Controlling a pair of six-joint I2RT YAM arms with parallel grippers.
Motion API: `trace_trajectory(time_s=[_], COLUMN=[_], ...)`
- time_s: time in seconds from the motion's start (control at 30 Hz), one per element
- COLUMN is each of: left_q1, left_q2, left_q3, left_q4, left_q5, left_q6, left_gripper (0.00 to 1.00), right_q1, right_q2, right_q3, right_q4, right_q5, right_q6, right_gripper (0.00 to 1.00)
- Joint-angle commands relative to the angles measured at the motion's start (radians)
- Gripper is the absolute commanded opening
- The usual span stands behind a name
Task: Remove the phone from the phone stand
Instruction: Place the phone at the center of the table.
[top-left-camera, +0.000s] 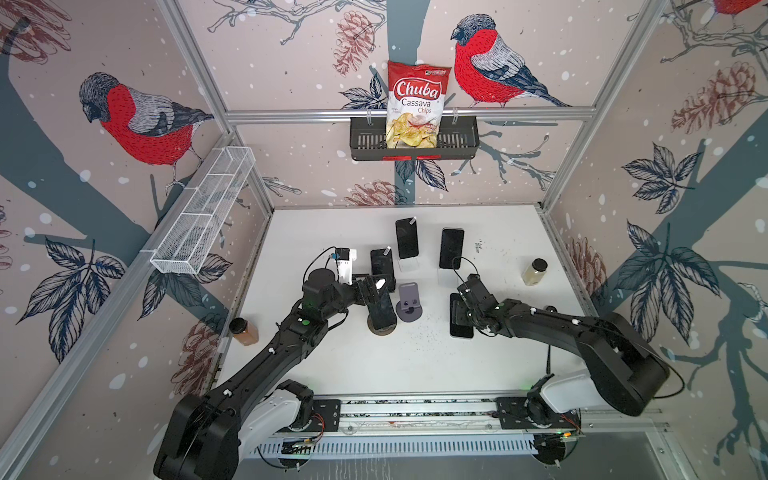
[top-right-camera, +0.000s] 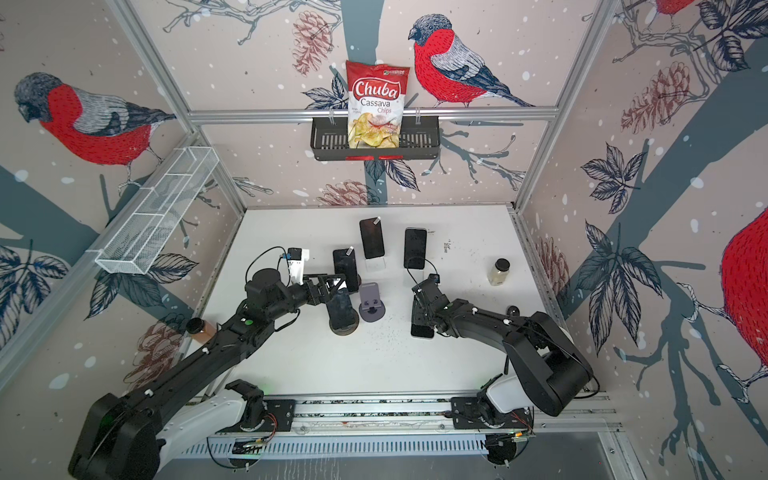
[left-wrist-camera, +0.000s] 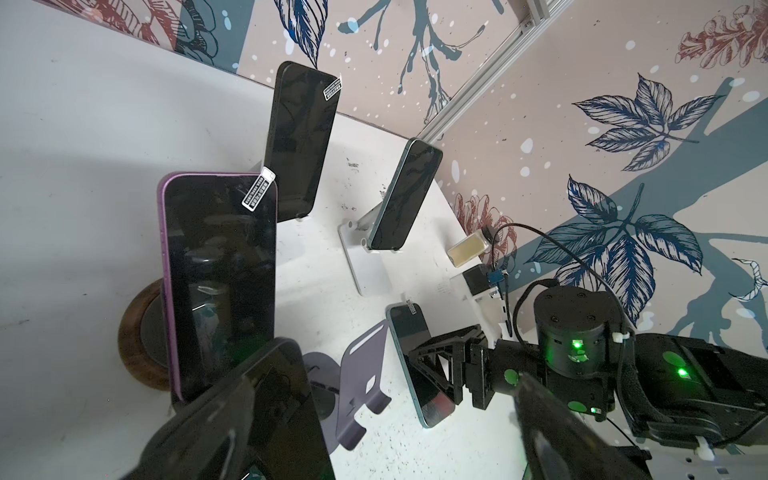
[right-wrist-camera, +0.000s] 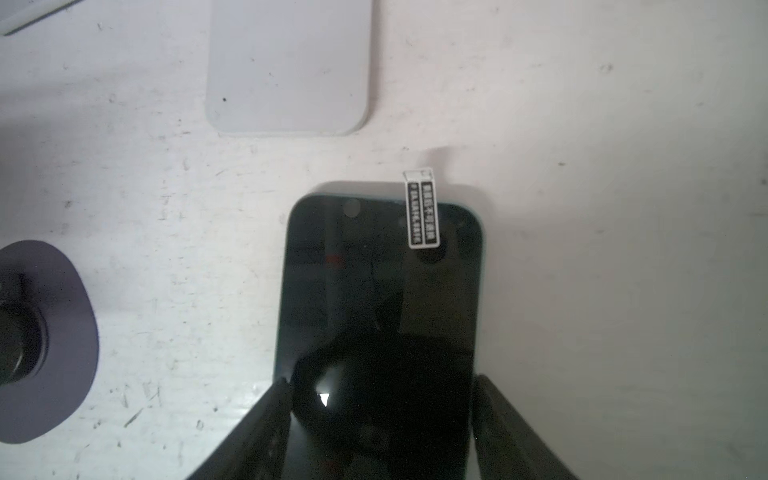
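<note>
Glossy rounded-rectangle phone (right-wrist-camera: 378, 291), scuffed white table (right-wrist-camera: 582, 291)

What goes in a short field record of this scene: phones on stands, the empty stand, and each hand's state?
Phones on stands: rear phone, white-stand phone, purple phone, front phone
Empty stand: purple stand, between front phone and flat phone
Flat phone: screen up, at the level of the table
Left hand: open, at the front phone's top edge
Right hand: closed on the flat phone's long edges
</note>
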Motion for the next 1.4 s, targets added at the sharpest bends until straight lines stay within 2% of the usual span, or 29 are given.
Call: trace_trajectory(time_s=[0.0,0.07,0.33,0.47,0.83,0.97,1.37], left_q1=[-0.002,-0.002,-0.002,-0.002,-0.002,-0.002,-0.002], left_q2=[-0.003,-0.001,0.007,0.006,0.036,0.046,0.060], left_q3=[-0.004,-0.004,0.004,0.005,0.031,0.039,0.042], left_q4=[0.035,0.037,0.036,0.034,0.023,0.025,-0.002], left_q5=[0.001,0.000,0.006,0.006,0.006,0.009,-0.016], left_q6=[0.015,0.015,0.021,0.024,0.048,0.051,0.052], left_gripper=[0.97,0.97,0.97,0.97,0.97,0.97,0.97], right_q1=[0.004,0.004,0.026,0.038,0.087,0.088,0.094], right_q2=[0.024,0.030,0.032,0.070,0.100,0.072,-0.063], right_q3=[-0.005,-0.003,0.050,0.097,0.120,0.123,0.244], right_q4=[-0.091,-0.093,-0.138,-0.218,-0.278,-0.293,-0.276], right_q5=[-0.063,-0.060,-0.008,0.070,0.153,0.191,0.167], right_q6=[0.000,0.003,0.011,0.023,0.005,-0.002,-0.068], right_gripper=[0.70,0.72,0.90,0.95,0.94,0.94,0.98])
